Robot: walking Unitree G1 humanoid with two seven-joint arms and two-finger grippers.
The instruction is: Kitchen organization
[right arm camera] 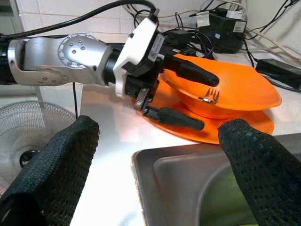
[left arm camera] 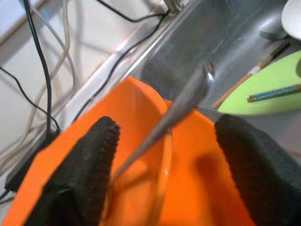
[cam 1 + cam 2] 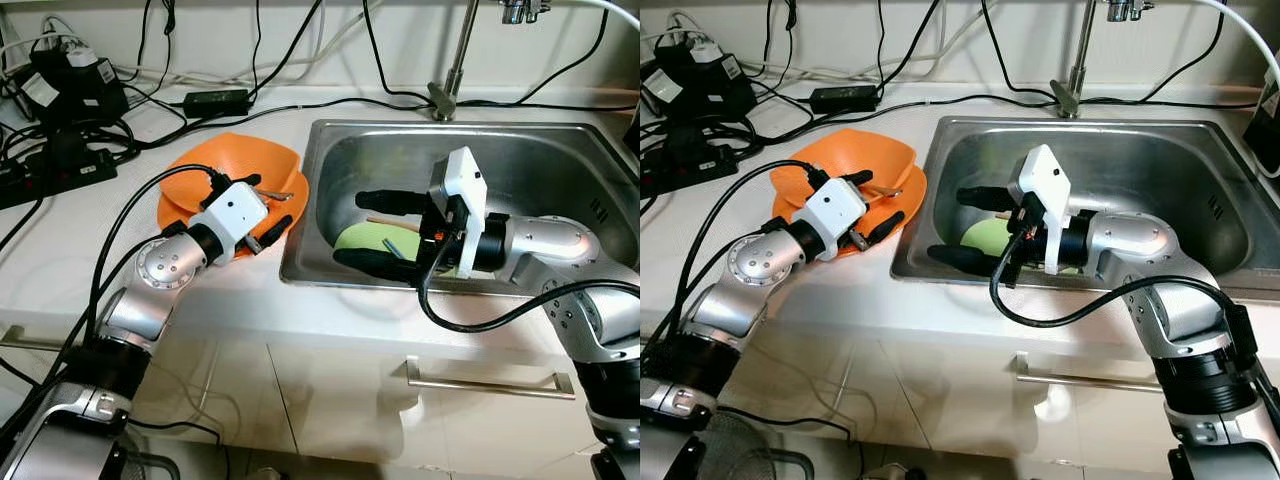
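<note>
**Status: Both Pincers Open, Dishes Split Between Table and Sink**

My left pincer [image 3: 268, 212] is spread wide over the orange bowl [image 3: 235, 165], which sits on an orange plate [image 3: 180, 212] on the table just beside the left rim of the sink [image 3: 560, 135]. One finger is above the bowl's rim and one is below, near the plate's edge. Nothing is clamped. A metal utensil [image 2: 181, 101] lies in the bowl with its end past the rim toward the sink.

My right pincer [image 3: 385, 232] is also wide and empty. It reaches into the left part of the sink basin, its fingers above and below a green plate [image 3: 368, 240] lying on the sink floor. A pair of chopsticks [image 2: 274, 92] rests on that plate.

Step in hand, as I judge it: gathering dishes, with both pincers staged for a grip and neither closed.

Next move requires:
1. Set one left finger inside the bowl wall and one outside, clear of the utensil.
2. Close before lifting, since the bowl is loose on the plate.

Limits of view: my right arm covers much of the green plate. I can tell that the utensil is a fork. Cables [image 3: 130, 120] clutter the back left corner of the table.
</note>
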